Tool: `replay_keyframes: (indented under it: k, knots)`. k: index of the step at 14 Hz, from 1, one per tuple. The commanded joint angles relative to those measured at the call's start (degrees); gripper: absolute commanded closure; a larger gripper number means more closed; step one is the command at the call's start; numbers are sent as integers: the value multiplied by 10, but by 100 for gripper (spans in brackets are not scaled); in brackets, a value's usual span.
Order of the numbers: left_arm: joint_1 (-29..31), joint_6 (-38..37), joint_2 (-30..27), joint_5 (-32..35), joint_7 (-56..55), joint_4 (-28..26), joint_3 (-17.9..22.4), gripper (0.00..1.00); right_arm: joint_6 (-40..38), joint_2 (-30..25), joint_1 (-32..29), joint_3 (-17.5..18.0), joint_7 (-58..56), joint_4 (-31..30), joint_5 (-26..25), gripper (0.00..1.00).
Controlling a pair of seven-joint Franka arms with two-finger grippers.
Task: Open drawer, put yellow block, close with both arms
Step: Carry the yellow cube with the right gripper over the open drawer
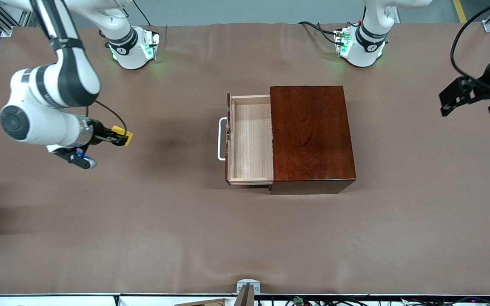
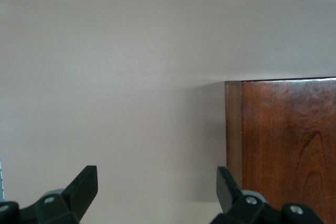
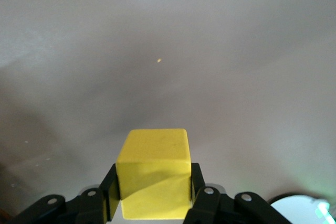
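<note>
Drawer (image 1: 250,140) stands pulled open at mid-table, its wooden box (image 1: 311,134) toward the left arm's end. Right gripper (image 1: 119,137), over the right arm's end, pinches the yellow block (image 1: 125,136). Left gripper (image 1: 451,100) waits above the table's edge at the left arm's end, fingers (image 2: 84,184) spread.

R arm raised at its table end, right gripper (image 1: 119,137) clamped; L arm waits, left gripper (image 2: 156,187) fingers apart.

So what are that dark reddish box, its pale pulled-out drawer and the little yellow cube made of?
Dark reddish box: seemingly varnished wood, glossy with visible grain. Pale pulled-out drawer: likely unfinished light wood, matte and lined. Little yellow cube: smooth matte, painted wood or plastic.
</note>
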Motion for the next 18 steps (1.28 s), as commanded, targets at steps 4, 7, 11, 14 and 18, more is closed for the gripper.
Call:
replay_keyframes:
  k: [4,7,11,14,18]
  knots:
    - [102,33,-107,-15,8,-140,-63,0,-4,-31,92,-5,173,-6,37,100]
    - [109,32,-102,-17,4,-128,-59,0,1,-28,158,-6,315,19,37,100]
    - [113,29,-100,-17,1,-128,-59,0,2,-23,206,-5,422,51,56,100]
    - [113,12,-100,-17,0,-128,-59,0,28,-7,253,-6,547,75,61,100]
    - [114,-15,-100,-17,-1,-128,-59,0,87,16,306,-6,694,87,61,100]
